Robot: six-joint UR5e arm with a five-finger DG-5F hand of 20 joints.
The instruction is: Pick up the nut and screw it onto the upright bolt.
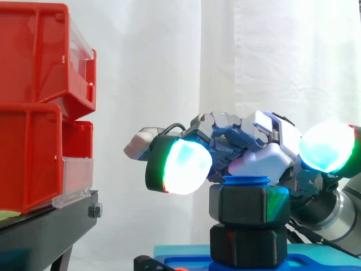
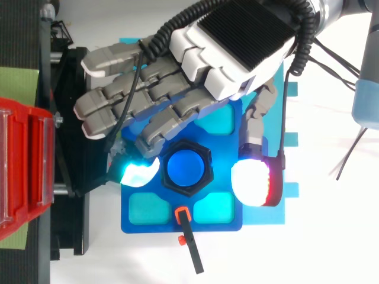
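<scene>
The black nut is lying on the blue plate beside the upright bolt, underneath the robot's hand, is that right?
Not beside it. The top view shows the black nut ringing the blue bolt, so it is already on the bolt, which stands on the blue plate underneath the hand.

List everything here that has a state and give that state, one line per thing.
nut: on the bolt, blue tip showing above it.
bolt: upright on the blue base.
lower black hex piece: on the bolt under the nut, resting on the base.
hand: open, above the nut.
red bins: stacked on the black stand.
</scene>
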